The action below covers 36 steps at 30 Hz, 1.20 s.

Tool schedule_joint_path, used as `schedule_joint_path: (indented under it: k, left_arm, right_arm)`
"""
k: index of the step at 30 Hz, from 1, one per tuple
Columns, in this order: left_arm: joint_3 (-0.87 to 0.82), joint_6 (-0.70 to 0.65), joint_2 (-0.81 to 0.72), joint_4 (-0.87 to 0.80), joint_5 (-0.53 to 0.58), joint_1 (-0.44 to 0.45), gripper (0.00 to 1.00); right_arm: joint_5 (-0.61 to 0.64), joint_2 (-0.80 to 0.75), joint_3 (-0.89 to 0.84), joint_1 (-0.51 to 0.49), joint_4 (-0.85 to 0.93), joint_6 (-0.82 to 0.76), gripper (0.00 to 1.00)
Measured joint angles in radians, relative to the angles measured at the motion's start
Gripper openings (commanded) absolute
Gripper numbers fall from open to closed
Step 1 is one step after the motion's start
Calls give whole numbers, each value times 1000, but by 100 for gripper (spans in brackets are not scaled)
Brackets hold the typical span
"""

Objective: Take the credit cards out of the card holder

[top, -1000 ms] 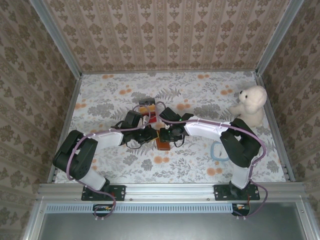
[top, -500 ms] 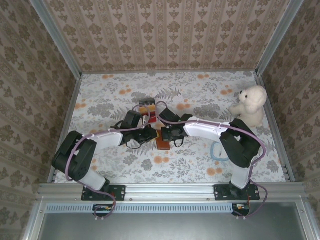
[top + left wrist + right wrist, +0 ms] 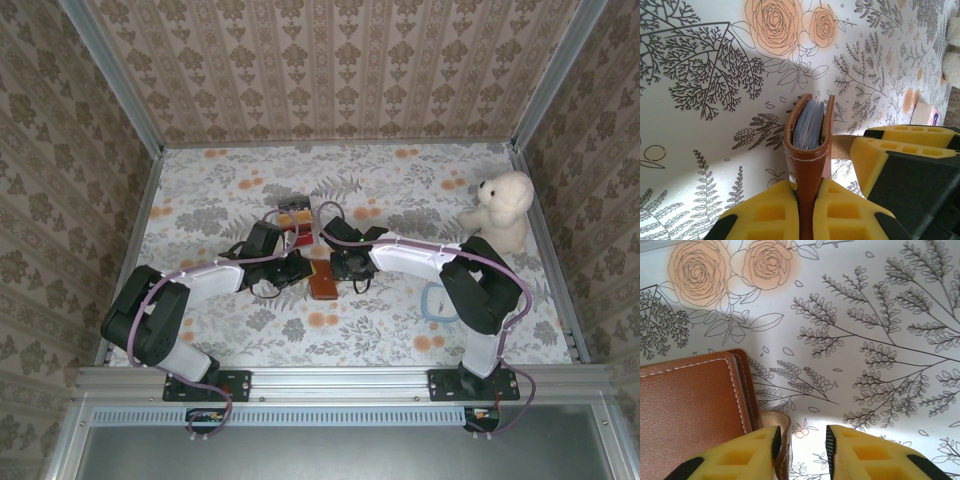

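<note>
Inside the left tool [image 3: 807, 212], the card holder [image 3: 809, 150] stands clamped edge-on.

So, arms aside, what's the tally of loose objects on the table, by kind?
brown leather card holder: 1
small black box with red and yellow contents: 1
white teddy bear: 1
light blue ring: 1
Total: 4

Overhead; wrist close-ups on card holder [image 3: 809, 165]
</note>
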<state>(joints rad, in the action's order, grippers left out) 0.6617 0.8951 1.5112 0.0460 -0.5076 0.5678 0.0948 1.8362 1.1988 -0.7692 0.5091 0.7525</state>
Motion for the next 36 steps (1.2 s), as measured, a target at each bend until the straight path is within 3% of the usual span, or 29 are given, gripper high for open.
schedule_joint_path:
  k: [4, 6, 9, 12, 17, 28, 36]
  left_arm:
    - [0, -2, 0, -2, 6, 0, 1]
    - [0, -2, 0, -2, 8, 0, 7]
    - [0, -2, 0, -2, 12, 0, 24]
    - [0, 0, -4, -35, 39, 0, 37]
    - [0, -13, -53, -101, 92, -14, 57]
    - [49, -64, -169, -182, 237, -27, 98]
    - [-21, -53, -332, -154, 327, -40, 100]
  right_arm:
    - [-21, 23, 21, 0, 0, -22, 32]
    - [-32, 29, 25, 0, 0, -35, 27]
    - [-58, 32, 25, 0, -4, -56, 15]
    - [-67, 32, 25, 0, -5, -69, 10]
    - [-58, 6, 23, 0, 4, -85, 9]
    - [-107, -203, 18, 0, 2, -102, 9]
    - [-198, -192, 19, 0, -48, -106, 9]
